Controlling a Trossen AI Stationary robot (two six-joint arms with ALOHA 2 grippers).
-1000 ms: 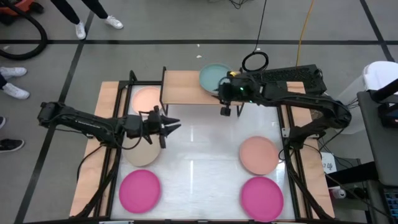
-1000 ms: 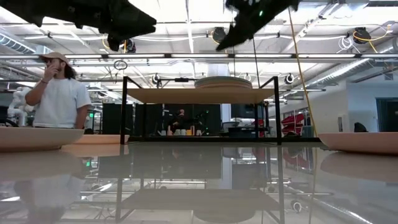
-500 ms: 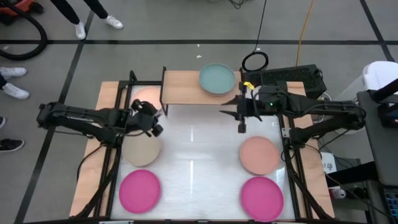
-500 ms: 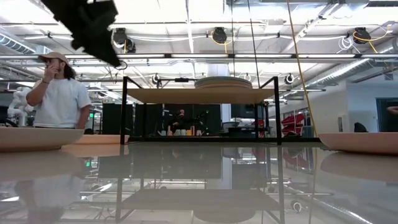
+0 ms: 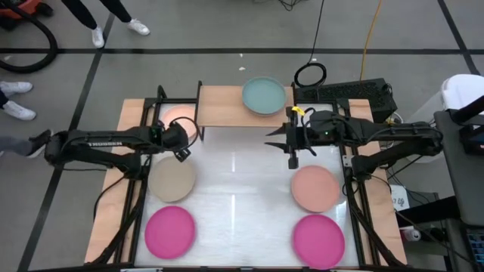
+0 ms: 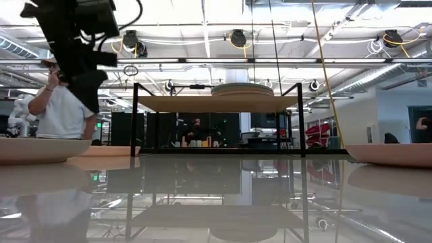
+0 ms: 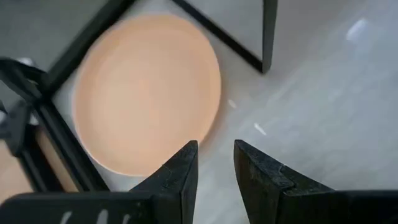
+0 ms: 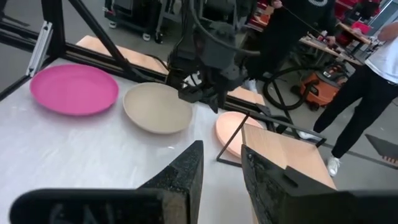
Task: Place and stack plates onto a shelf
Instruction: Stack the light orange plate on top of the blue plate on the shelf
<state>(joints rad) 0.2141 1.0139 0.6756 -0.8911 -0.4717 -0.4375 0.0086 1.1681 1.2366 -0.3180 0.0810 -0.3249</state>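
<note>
On the shelf [image 5: 227, 106], a light-wood board on black legs at the far edge, lies a stack of plates, the grey-green one on top. A peach plate [image 5: 179, 121] lies on the table left of the shelf. My left gripper [image 7: 214, 155] hovers above the peach plate's [image 7: 146, 93] near rim, pointing down, open by a narrow gap. My right gripper [image 8: 221, 158] hangs in the air near the shelf's right end [image 5: 272, 138], open by a narrow gap and empty. A beige plate [image 5: 172, 181], a salmon plate [image 5: 314, 187] and two magenta plates [image 5: 170, 230] [image 5: 318, 238] lie flat on the table.
The shelf's black legs [image 7: 267, 31] stand close beside the peach plate. Black frame bars and wooden strips [image 5: 128, 128] run along both table sides. A bare white stretch [image 5: 238, 174] lies between the plate groups. People stand beyond the table [image 6: 64, 101].
My right gripper has drawn back from the grey-green plate on the shelf toward the near edge and now holds still. My left gripper has moved from the table's middle toward the left and far edges, turning from level to pointing down over the peach plate.
</note>
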